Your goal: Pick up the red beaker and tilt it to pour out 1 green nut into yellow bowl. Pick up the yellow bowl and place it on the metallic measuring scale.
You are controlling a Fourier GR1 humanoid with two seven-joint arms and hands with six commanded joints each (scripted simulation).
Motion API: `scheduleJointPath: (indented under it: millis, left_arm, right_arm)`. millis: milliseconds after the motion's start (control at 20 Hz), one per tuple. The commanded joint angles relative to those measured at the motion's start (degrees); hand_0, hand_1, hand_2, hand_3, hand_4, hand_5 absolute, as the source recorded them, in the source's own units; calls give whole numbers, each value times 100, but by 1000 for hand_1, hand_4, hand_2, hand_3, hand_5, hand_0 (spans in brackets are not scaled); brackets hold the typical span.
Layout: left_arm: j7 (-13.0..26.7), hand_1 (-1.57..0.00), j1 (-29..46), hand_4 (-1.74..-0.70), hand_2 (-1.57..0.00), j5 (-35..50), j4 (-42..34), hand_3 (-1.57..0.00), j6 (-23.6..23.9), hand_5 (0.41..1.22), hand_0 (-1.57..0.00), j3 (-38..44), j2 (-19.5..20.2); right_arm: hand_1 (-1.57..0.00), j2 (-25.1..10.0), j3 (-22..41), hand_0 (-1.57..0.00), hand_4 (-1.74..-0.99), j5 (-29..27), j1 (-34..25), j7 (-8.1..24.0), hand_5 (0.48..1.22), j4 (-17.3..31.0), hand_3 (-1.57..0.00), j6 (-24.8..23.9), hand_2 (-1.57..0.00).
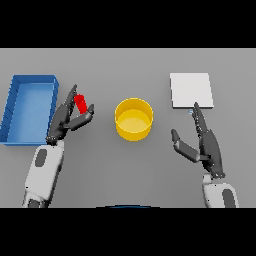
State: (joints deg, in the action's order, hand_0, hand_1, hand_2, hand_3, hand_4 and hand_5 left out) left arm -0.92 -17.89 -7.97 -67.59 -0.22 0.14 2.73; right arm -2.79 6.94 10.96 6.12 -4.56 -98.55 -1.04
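1. as we look down from the head view, the grey table (125,170) is the largest thing we see, filling the scene under everything else.
2. next in size we see the blue tray (12,107), a long open box at the far left of the table, well apart from the bowl.
3. we find the metallic measuring scale (191,90) as a pale square plate at the upper right, lying flat, with nothing resting on it.
4. the yellow bowl (133,119) stands upright near the middle of the table, between the two hands and touching neither; we cannot make out anything inside it.
5. our right hand (207,145) shows at the lower right with its fingers straight and spread from the thumb, holding nothing; its fingertips reach just short of the near edge of the scale.
6. our left hand (67,120) sits just right of the tray, its fingers and thumb open on either side of the beaker.
7. the red beaker (80,103) is smallest: it stands between the left hand's open fingers and thumb, left of the bowl and apart from it.
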Motion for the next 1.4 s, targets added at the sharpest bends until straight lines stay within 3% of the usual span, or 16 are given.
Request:
scheduleJointPath:
  millis: [0, 50, 250, 500, 550, 600, 700, 850, 950, 1050, 1350]
  left_arm:
    - [-40, 1, -125, -1319, 1, 15, 117, 1, -17, 711, 1, 43, 26]
    - [-39, 1, -169, -1315, 1, -42, 245, 1, 31, 706, 1, 34, 7]
    - [-21, 1, -567, -1318, 1, -18, 656, 1, 3, 708, 1, 124, 3]
    - [-478, 1, -762, -1389, -30, -4, 1071, -3, 15, 752, 1, 192, -88]
    - [-501, -84, -815, -1416, -122, 45, 1125, -75, 79, 770, -81, 245, -164]
    - [-410, -276, -891, -1444, -307, 76, 1179, -220, 160, 795, -253, 312, -188]
    - [-430, -701, -931, -1441, -715, 13, 1271, -706, 373, 949, -681, 341, -263]
    - [-573, -1125, -940, -1443, -1133, -248, 1285, -1128, 584, 1082, -1115, 273, -274]
    - [-687, -1286, -950, -1447, -1290, -239, 1323, -1288, 557, 1132, -1279, 319, -340]
    - [-807, -1388, -972, -1553, -1391, -226, 1346, -1390, 642, 1129, -1384, 357, -387]
    - [-845, -1523, -1034, -1692, -1524, -81, 942, -1523, 752, 1100, -1522, 238, -230]
  right_arm:
    - [1, -9, -11, 1, -1333, 44, -53, 11, 687, 22, 1, -40, 1]
    - [1, -1, 37, 1, -1331, 49, 50, -86, 687, -45, 1, -10, 1]
    - [1, 22, 3, 1, -1320, 27, 20, 43, 683, -54, 1, -44, 1]
    - [1, -2, 3, 1, -1295, 80, -28, 75, 683, -38, 1, -69, 1]
    - [1, -33, -10, 1, -1291, 96, 4, 23, 684, -31, 1, -70, 1]
    - [1, -18, 3, 1, -1289, 91, 60, -50, 684, -59, 1, -71, 1]
    - [1, -7, -4, 1, -1285, 86, 38, 1, 683, -33, 1, -75, 1]
    - [1, 49, 22, 1, -1290, 98, 17, 8, 684, 46, 1, -86, 1]
    - [1, 26, 11, 1, -1293, 83, -56, -66, 682, 105, 1, -54, 1]
    - [1, 21, -5, 1, -1303, 22, -53, -37, 682, 35, 1, -29, 1]
    - [1, -27, 23, 1, -1254, 158, -59, -120, 667, 87, 1, -67, 1]
